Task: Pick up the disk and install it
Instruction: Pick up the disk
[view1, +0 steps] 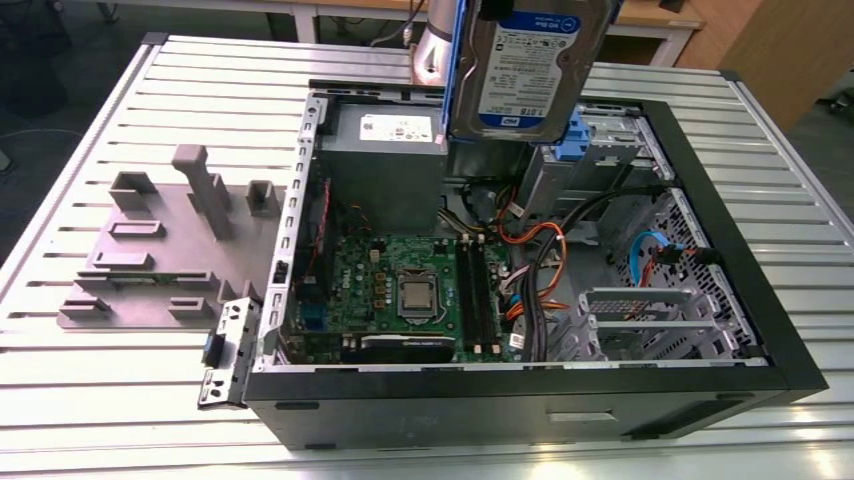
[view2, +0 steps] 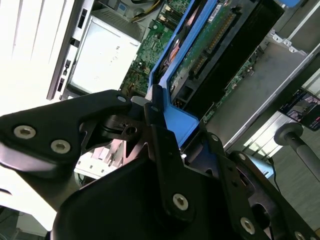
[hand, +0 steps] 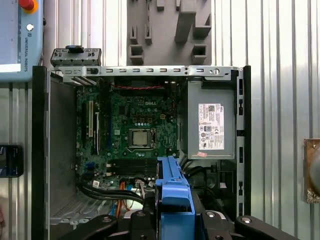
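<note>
Disk (view1: 527, 70): upper centre of exterior view, raised above case (view1: 754, 300).
Gripper (view2: 160, 114): fingers pinching the disk's blue edge.

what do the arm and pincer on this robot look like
The pincer is matte black, built from flat link plates with rounded ends, joined by silver screw heads. Its fingers are narrow black bars. In the exterior view the arm above it looks like a silvery-grey cylinder. I can make out no markings or cables on either.
</note>
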